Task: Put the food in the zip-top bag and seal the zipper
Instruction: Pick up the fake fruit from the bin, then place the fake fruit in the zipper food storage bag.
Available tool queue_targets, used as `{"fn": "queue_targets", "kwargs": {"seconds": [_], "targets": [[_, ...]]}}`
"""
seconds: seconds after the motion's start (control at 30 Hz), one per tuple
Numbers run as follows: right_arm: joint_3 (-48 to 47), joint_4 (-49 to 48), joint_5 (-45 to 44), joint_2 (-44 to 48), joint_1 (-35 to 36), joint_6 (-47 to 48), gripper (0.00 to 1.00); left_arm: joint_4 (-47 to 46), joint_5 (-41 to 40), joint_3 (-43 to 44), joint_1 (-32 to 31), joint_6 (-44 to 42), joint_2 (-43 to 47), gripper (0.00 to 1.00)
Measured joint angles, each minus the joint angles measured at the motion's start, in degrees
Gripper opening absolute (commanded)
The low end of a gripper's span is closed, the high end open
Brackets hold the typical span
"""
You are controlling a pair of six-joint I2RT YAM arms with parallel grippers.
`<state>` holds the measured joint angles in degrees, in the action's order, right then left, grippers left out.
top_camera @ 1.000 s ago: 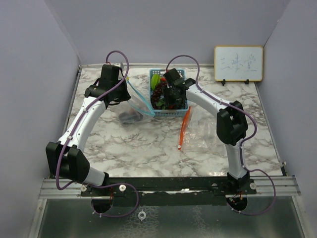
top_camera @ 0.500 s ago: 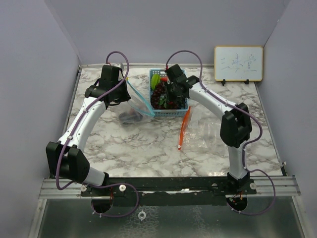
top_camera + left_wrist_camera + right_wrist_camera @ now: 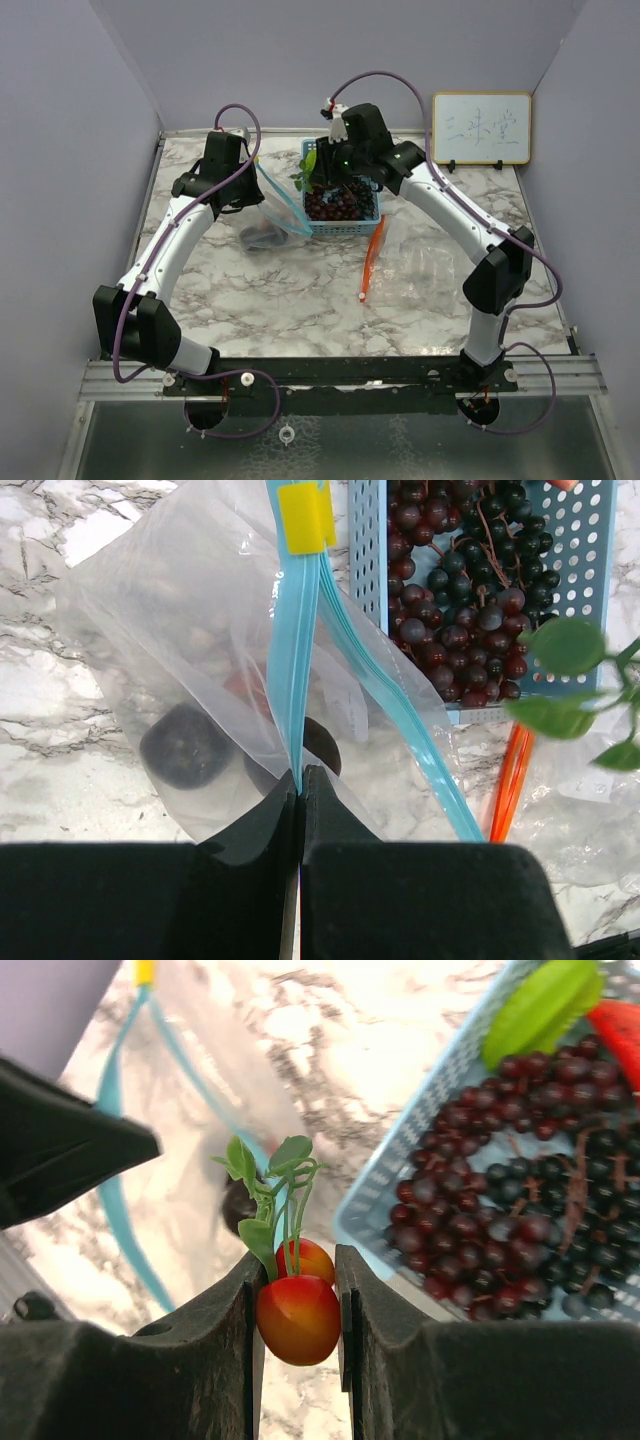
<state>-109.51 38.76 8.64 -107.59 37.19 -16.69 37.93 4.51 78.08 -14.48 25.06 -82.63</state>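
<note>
Top view, basket [image 3: 350, 227]: light blue, holding grape bunches [image 3: 340, 203].
Top view, zip-top bag [image 3: 283, 212]: just left of the basket, mouth held up.
Left wrist, my left gripper [image 3: 300, 772]: pinched tight on the bag's blue zipper strip, beside the basket's left wall. Dark fruit lies inside the bag.
Right wrist, my right gripper [image 3: 297, 1285]: clamped on cherries [image 3: 300, 1318] with green leaves [image 3: 268, 1165], above the basket's left corner, on the bag side.

Top view looks down from behind; both close wrist views share the basket [image 3: 590, 580] and zip-top bag [image 3: 190, 620]
</note>
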Motion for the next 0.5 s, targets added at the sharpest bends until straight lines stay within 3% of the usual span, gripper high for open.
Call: {"fn": "queue_targets", "kwargs": {"seconds": [0.27,0.37,0.5], "targets": [[0.0,-1.6,6.2,-1.6,5.4,0.0,0.07,0.0,0.1,0.0,0.0,0.1,0.0,0.00],[-0.1,-1.9,6.9,-3.7,6.9,-0.1,0.17,0.0,0.1,0.0,0.0,0.2,0.0,0.00],[-0.7,-1.6,7.0,-7.4,7.8,-0.1,0.38,0.0,0.1,0.0,0.0,0.1,0.0,0.00]]}}
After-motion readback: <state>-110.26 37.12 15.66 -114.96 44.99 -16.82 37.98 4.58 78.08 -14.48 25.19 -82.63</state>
